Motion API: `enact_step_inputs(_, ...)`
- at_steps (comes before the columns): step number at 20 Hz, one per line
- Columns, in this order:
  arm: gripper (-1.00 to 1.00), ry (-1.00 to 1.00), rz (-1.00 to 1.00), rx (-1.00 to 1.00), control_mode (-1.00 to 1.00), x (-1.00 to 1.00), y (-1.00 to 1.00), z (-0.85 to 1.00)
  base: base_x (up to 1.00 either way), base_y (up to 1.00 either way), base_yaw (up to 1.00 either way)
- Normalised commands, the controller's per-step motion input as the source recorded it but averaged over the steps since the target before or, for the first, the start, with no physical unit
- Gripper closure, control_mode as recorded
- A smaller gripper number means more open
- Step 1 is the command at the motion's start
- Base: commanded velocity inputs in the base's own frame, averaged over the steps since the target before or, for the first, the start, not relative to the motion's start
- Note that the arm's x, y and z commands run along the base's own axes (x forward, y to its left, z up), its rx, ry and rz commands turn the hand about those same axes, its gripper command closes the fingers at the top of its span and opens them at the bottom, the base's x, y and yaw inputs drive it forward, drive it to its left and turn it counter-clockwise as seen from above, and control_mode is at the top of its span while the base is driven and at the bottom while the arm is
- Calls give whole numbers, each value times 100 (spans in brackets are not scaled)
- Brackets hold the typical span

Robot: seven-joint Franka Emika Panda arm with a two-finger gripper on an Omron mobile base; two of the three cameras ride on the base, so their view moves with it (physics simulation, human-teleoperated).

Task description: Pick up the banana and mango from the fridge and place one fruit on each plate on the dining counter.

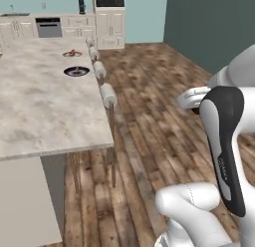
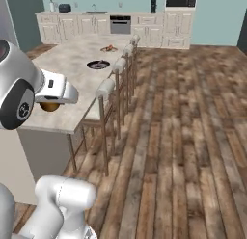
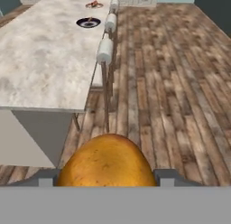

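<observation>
The fingers (image 3: 106,180) are closed partway around the mango (image 3: 107,166), carried clear of the counter (image 3: 45,60). Both plates lie far ahead and to the left: the navy plate (image 3: 88,22) nearer, the red-rimmed plate (image 3: 94,4) beyond it.

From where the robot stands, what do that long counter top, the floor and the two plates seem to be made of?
The dining counter looks like polished stone: beige-grey with cloudy marbling. The floor looks like wood planks, brown with streaky grain and visible seams. The plates, one navy and one red-rimmed, look glazed, perhaps ceramic; too small to be sure.
</observation>
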Motion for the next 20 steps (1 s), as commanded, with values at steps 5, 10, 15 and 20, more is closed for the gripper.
enact_step_inputs(5,100,0,0,0,100,0,0,0,53,-100,27)
enact_step_inputs(10,100,0,0,0,100,0,0,0,65,-100,44)
enact_step_inputs(15,100,0,0,0,100,0,0,0,72,-100,43)
enact_step_inputs(20,100,0,0,0,100,0,0,0,82,-100,44)
